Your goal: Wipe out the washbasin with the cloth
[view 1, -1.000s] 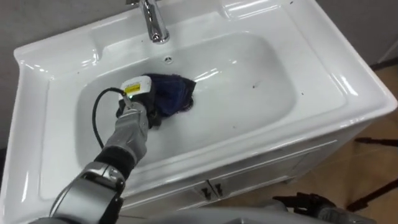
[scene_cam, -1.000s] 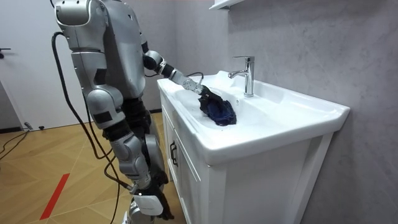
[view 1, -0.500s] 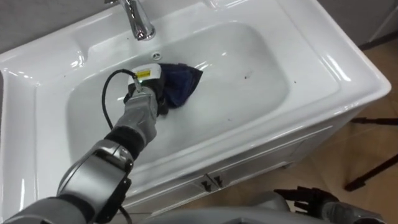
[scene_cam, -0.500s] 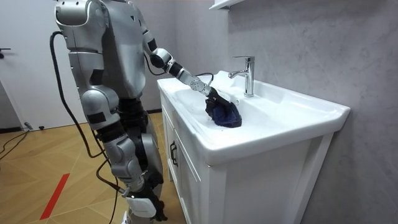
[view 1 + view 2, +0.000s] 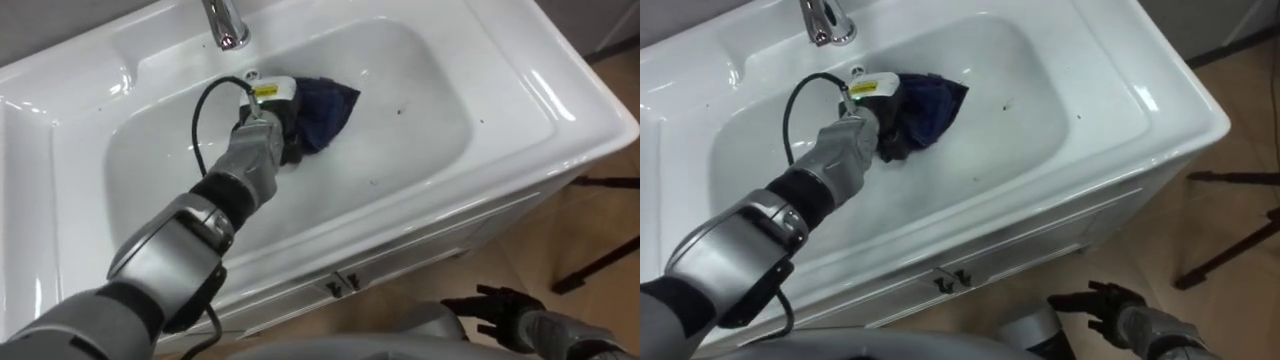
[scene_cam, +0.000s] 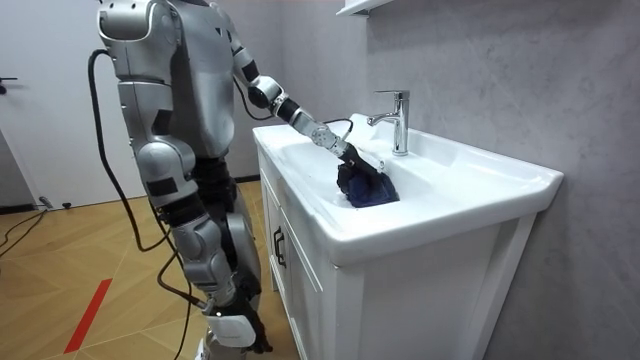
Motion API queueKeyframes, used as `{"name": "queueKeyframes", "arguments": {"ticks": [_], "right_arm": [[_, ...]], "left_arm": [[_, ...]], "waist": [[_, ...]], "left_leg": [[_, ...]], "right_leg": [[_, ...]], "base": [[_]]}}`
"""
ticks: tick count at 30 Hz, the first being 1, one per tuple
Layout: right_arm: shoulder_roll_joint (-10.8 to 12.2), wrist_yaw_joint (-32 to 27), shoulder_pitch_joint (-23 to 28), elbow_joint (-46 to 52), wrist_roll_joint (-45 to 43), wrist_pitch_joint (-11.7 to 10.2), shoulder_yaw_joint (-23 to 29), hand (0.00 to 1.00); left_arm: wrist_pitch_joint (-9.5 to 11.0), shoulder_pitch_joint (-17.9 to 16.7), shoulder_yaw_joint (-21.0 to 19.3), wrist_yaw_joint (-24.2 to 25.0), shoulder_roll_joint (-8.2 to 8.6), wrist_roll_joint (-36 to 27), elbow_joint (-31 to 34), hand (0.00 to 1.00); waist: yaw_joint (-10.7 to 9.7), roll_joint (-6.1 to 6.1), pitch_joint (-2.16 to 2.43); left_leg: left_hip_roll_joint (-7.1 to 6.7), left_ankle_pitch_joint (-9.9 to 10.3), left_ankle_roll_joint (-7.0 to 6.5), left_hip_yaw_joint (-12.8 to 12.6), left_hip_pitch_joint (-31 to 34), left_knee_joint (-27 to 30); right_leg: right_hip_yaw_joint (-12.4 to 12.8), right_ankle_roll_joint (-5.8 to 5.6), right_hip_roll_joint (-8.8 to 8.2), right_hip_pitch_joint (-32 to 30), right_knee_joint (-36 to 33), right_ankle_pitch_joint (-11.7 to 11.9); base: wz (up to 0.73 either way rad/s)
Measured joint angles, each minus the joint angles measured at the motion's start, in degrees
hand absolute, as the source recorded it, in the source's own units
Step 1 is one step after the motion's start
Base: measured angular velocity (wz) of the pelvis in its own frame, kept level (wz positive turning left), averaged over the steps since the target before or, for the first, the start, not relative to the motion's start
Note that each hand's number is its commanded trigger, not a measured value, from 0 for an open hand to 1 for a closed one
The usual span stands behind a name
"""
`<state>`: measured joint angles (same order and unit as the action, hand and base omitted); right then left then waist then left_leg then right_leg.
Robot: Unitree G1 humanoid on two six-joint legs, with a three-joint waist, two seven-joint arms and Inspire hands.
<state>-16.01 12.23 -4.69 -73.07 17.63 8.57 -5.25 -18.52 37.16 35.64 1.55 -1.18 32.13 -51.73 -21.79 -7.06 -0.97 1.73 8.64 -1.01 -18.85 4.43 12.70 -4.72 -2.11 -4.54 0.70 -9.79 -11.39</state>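
A white basin [image 5: 420,120] is set in a white vanity top, with a chrome faucet [image 5: 225,22] at its back rim. A dark blue cloth [image 5: 325,105] lies bunched on the basin floor just in front of the faucet. My left hand [image 5: 258,145] reaches into the basin from the lower left, its dark fingers curled into the cloth's near edge. In the room view the left hand [image 6: 345,153] presses the cloth [image 6: 368,186] down inside the basin. My right hand [image 5: 500,305] hangs low beside the cabinet with its fingers spread and holds nothing.
Small dark specks [image 5: 400,112] dot the basin floor right of the cloth. The cabinet doors [image 5: 340,283] sit below the front rim. Dark stand legs [image 5: 600,270] rest on the wooden floor at the right. I stand at the vanity's front edge.
My left arm has stretched further out, sliding the cloth across the basin floor toward the faucet and to the right. The head camera has shifted as well.
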Motion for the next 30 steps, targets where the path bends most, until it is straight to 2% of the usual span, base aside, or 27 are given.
{"name": "queueKeyframes", "arguments": {"ticks": [1,5,9,13,18,23,27,29,30], "right_arm": [[-0.1,0.2,0.0,-0.4,0.0,-0.2,-0.3,0.00],[-0.2,0.5,0.2,-0.5,-0.1,-0.5,-0.5,0.00],[-0.8,0.5,0.2,-1.6,-0.5,-1.7,-0.6,0.00],[-2.2,0.5,0.5,-2.5,-3.5,-1.4,-1.0,0.00],[-2.5,0.5,1.1,-2.4,-6.9,-1.5,-1.6,0.00],[-2.5,0.4,0.8,-2.5,-7.3,-1.6,-2.5,0.00],[-2.5,0.4,0.3,-2.8,-8.5,-1.6,-2.5,0.00],[-2.4,0.5,0.2,-2.8,-9.1,-1.5,-2.5,0.00],[-2.4,0.5,0.1,-2.8,-9.3,-1.4,-2.5,0.00]], "left_arm": [[0.6,0.0,1.4,0.6,0.30,-2.9,2.3,1.00],[3.1,0.0,4.1,1.6,1.32,-8.0,8.5,1.00],[3.2,0.8,6.5,3.7,1.31,-12.1,15.3,1.00],[3.4,0.8,7.4,5.5,0.30,-14.6,20.4,1.00],[3.5,0.8,7.5,6.4,0.32,-18.7,24.1,1.00],[3.7,0.8,7.8,8.1,0.34,-20.0,28.1,1.00],[6.8,0.8,8.7,8.3,0.34,-24.5,31.4,1.00],[8.1,0.9,9.3,8.5,0.61,-26.7,32.8,1.00],[8.9,0.9,9.7,9.1,1.26,-27.7,33.1,1.00]], "waist": [[0.0,0.04,-0.03],[-0.2,-0.04,-0.07],[-0.6,-0.47,-0.10],[-0.6,-1.36,-0.20],[-0.6,-1.84,-0.15],[-0.7,-1.86,-0.13],[-0.7,-1.87,-0.13],[-1.2,-1.87,-0.13],[-1.7,-1.87,-0.13]], "left_leg": [[-0.02,0.0,0.00,-0.1,0.0,0.0],[0.03,0.0,0.00,-1.6,0.2,0.1],[-0.07,0.2,-0.28,-1.6,1.3,0.8],[-0.31,0.3,-0.40,-1.6,2.0,0.8],[-0.42,0.5,-0.86,-1.6,2.3,0.9],[-0.64,0.6,-0.94,-1.5,2.4,1.0],[-0.61,0.8,-1.20,-1.4,2.4,1.1],[-0.57,0.8,-1.21,-1.4,2.4,1.1],[-0.55,0.8,-1.21,-1.5,2.3,1.1]], "right_leg": [[0.0,-0.01,-0.04,0.0,0.0,0.0],[0.1,-0.02,-0.17,0.0,0.1,0.0],[-0.7,-0.13,-0.39,-0.3,0.1,-0.1],[-1.1,-0.38,-0.63,-0.7,0.0,-0.2],[-1.7,-0.62,-0.79,-0.7,0.0,-0.4],[-2.6,-0.86,-1.25,-0.6,-0.1,-0.5],[-3.2,-0.92,-1.39,-0.5,-0.5,-0.6],[-3.2,-0.94,-1.39,-0.5,-0.8,-0.6],[-3.2,-0.96,-1.37,-0.5,-0.8,-0.6]], "base": [[0.00],[-0.02],[0.15],[0.09],[0.07],[0.07],[0.06],[0.00],[-0.07]]}}
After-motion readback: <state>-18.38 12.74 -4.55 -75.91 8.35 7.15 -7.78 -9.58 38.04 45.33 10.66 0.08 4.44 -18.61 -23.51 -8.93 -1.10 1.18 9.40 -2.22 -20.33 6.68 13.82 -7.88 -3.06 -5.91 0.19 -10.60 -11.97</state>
